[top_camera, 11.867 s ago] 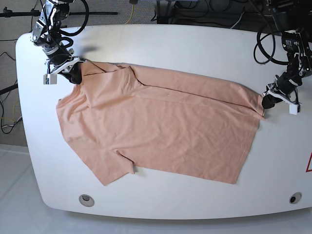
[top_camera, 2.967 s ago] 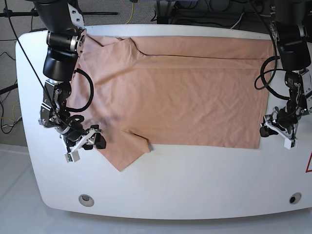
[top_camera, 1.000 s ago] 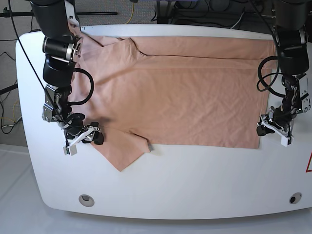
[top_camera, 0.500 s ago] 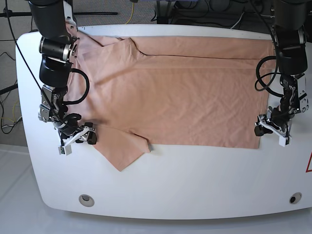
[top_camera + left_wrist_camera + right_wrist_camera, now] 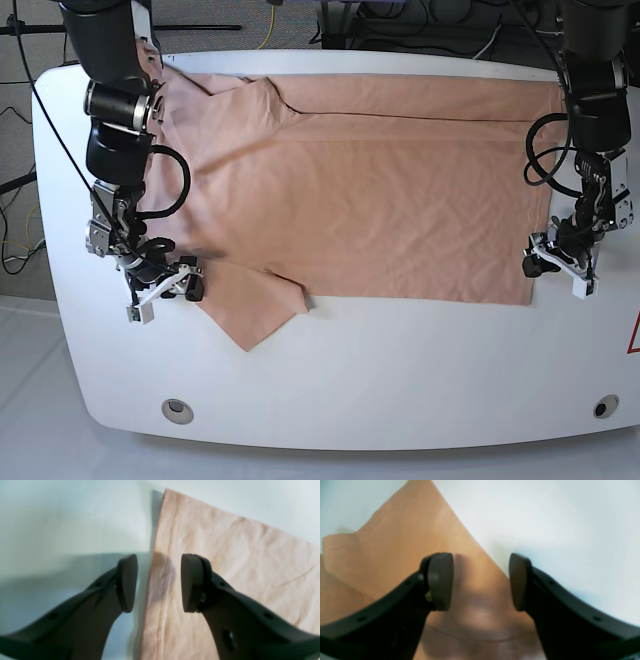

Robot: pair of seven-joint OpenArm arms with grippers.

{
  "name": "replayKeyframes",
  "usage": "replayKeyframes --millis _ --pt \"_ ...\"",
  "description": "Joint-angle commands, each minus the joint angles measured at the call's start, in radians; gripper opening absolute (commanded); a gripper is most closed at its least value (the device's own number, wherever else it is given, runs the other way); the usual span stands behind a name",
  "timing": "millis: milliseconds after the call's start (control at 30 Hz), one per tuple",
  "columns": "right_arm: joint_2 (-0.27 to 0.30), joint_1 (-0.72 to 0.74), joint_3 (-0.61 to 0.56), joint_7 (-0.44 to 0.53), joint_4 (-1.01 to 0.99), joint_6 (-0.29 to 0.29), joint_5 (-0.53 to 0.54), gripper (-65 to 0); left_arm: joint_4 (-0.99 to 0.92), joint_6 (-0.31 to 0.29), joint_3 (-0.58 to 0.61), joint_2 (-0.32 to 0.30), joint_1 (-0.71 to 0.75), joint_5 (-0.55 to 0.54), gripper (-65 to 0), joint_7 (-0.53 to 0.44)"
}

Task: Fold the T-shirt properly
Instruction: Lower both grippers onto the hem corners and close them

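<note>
A large salmon-pink short-sleeved cotton T-shirt (image 5: 370, 190) lies spread flat across a white rounded table (image 5: 400, 370), its body stretched between the two arms and reaching the table's far edge. Nearest the camera in the base view, a pointed sleeve (image 5: 250, 310) juts toward the table's front edge, with bare white surface beyond it.

At the sleeve's outer edge, the right gripper (image 5: 170, 285) sits low over the table with its dark fingers apart. Its wrist view shows the two black pads (image 5: 440, 580) spread wide, one above the pink cloth and the other above the white surface, the sleeve's slanting edge running between them; nothing is clamped, and the view is too blurred to tell whether the pads touch the fabric.

On the opposite side, the left gripper (image 5: 545, 262) hangs at the shirt's lower corner. Its wrist view shows the stitched hem (image 5: 166, 562) passing up through the gap between the parted fingers (image 5: 192, 582), one over the table, one over the cloth, a soft shadow beneath. No fabric is gripped there.

Farther back, the shirt's upper edge lies along the table's rear rim, where a fold of cloth bunches beside the right arm's black upper links (image 5: 118, 110). Cables (image 5: 420, 20) trail behind the table.
</note>
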Motion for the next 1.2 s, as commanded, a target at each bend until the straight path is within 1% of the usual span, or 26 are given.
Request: replayKeyframes --millis 0,100,300,633,967,1100,1167 --pt "0.008 0.028 -0.013 0.023 -0.008 0.006 -0.011 -30.7 0.024 -0.004 -0.007 -0.021 -0.023 -0.013 -38.2 -0.024" --pt "0.01 0.036 -0.056 0.021 -0.02 0.007 -0.013 -30.8 0.022 -0.007 -0.004 -0.022 -0.017 -0.007 -37.8 -0.028" --pt "0.01 0.032 -0.083 0.015 -0.025 0.009 -0.012 -30.9 0.019 -0.002 -0.003 -0.022 -0.016 0.003 -37.7 -0.036" --pt "0.005 0.023 -0.085 -0.021 0.007 0.017 -0.002 -32.2 0.014 0.016 -0.001 -0.031 -0.019 0.011 -37.5 -0.051" --pt "0.005 0.024 -0.091 -0.029 0.0 0.023 -0.003 -31.2 0.014 -0.002 0.0 -0.025 -0.021 -0.006 -37.6 -0.037" --pt "0.005 0.025 -0.097 -0.033 -0.001 0.026 -0.003 -32.6 0.012 -0.002 0.001 -0.025 -0.022 -0.008 -37.6 -0.037" --pt "0.004 0.025 -0.102 -0.034 -0.001 0.027 -0.003 -34.3 0.012 -0.002 0.001 -0.026 -0.024 -0.008 -37.5 -0.039"
